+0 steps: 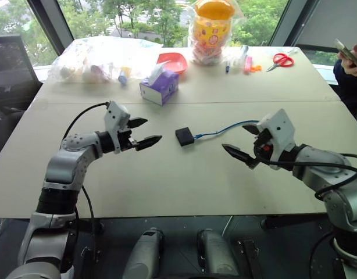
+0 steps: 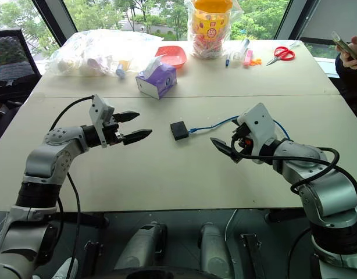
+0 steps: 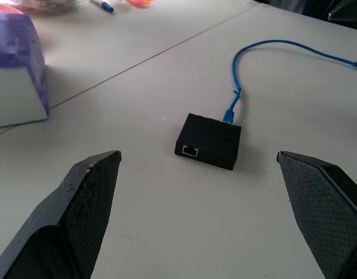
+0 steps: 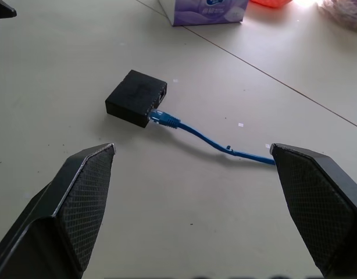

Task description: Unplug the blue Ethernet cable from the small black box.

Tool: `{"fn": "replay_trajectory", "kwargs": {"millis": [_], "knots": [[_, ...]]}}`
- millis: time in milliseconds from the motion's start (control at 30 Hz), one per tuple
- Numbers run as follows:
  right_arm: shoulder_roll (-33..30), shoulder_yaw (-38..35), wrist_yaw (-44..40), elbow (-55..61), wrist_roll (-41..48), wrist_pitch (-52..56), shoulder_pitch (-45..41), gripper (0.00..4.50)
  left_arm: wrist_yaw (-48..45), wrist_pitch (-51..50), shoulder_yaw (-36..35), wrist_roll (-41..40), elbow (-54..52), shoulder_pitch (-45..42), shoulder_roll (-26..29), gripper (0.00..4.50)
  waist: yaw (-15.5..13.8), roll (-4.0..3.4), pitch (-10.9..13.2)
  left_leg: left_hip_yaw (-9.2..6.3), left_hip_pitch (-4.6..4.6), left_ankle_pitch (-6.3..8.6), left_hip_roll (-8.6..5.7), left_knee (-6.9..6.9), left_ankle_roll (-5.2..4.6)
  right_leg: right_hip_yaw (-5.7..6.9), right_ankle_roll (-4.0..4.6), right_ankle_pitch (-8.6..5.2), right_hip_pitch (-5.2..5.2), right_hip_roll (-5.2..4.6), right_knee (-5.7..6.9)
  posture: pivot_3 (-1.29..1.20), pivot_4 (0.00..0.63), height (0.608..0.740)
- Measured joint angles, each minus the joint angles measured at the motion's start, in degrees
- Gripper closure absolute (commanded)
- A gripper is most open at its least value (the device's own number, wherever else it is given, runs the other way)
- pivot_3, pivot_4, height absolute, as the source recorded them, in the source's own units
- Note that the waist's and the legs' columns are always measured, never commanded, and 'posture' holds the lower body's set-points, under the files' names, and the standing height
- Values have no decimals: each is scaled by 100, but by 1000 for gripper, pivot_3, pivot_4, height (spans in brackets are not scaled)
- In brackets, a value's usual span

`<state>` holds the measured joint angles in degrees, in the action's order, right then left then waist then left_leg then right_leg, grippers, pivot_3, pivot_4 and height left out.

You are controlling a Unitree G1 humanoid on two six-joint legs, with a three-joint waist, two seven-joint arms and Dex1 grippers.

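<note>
Both end effectors hang over the bench with their black fingers spread wide and nothing between them: the left end effector (image 1: 145, 132) sits left of centre in the left eye view, the right end effector (image 1: 243, 143) right of centre, each aimed inward. Between them, near mid-frame, the small black box (image 1: 184, 136) lies flat on the bench (image 1: 167, 180), apart from both. The blue Ethernet cable (image 1: 225, 129) is plugged into the box's right side and curves off toward the right end effector. In the left wrist view an open port faces the camera on the box's near face; in the right wrist view the blue plug sits in its socket. Up toward the top of the frame stands a purple tissue box (image 1: 160, 86); its print is too small to read. Near it are a red dish (image 1: 172, 61), a clear bag (image 1: 103, 58), a yellow-lidded jar (image 1: 211, 29) with cartoon print, and red scissors (image 1: 280, 60). A person's hand (image 1: 354, 58) holds a phone at upper right.
</note>
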<state>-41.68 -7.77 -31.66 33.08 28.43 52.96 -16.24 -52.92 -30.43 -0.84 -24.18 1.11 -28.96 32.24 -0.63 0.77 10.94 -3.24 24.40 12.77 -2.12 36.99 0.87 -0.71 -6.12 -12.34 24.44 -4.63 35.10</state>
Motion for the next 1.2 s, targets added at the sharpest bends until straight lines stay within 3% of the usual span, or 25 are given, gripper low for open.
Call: {"fn": "replay_trajectory", "kwargs": {"millis": [233, 500, 700, 1033, 1100, 1200], "knots": [[-258, 598, -623, -1102, -146, -259, -1215, 0, -247, -73, 14, -29, -12, -48, 123, 39, 23, -1, 1, 1, -1, 0, 0, 1, 0, 0, 1, 1, 0, 0, 1, 0, 150, 740], [-166, 2289, -2111, -3134, -928, -979, -2653, 0, -375, -45, 67, -13, 130, -170, 145, 39, 49, -1, 3, 6, 1, 0, 0, -1, -1, 0, -1, 2, 4, 3, 1, 0, 150, 740], [806, 3489, -3231, -5884, -1996, -2130, -3981, 0, -208, 1, 43, 3, 85, -158, 133, 39, 182, -2, 5, 10, -2, 0, -2, -3, -1, -4, -21, 13, 9, 6, 9, 0, 150, 740], [1911, 3661, -3486, -9032, -3001, -3435, -5215, 0, -77, -24, -30, -13, -223, 96, 219, 39, 181, -5, 6, 4, -5, -6, -13, -13, 11, -5, -23, 16, 19, 5, 32, 0, 150, 740], [2089, 3626, -3499, -9589, -3203, -3678, -5453, 741, -47, -17, -34, -13, -237, 109, 248, 0, 188, -5, 6, 0, -12, -10, -13, -14, 18, -4, -23, 16, 19, 10, 44, 0, 150, 740], [2256, 3521, -3512, -9944, -3405, -3945, -5589, 2245, -21, -12, -43, -11, -237, 109, 313, 0, 195, -5, 6, -1, -18, -11, -15, -17, 21, -4, -23, 16, 19, 13, 53, 0, 150, 740]]}}
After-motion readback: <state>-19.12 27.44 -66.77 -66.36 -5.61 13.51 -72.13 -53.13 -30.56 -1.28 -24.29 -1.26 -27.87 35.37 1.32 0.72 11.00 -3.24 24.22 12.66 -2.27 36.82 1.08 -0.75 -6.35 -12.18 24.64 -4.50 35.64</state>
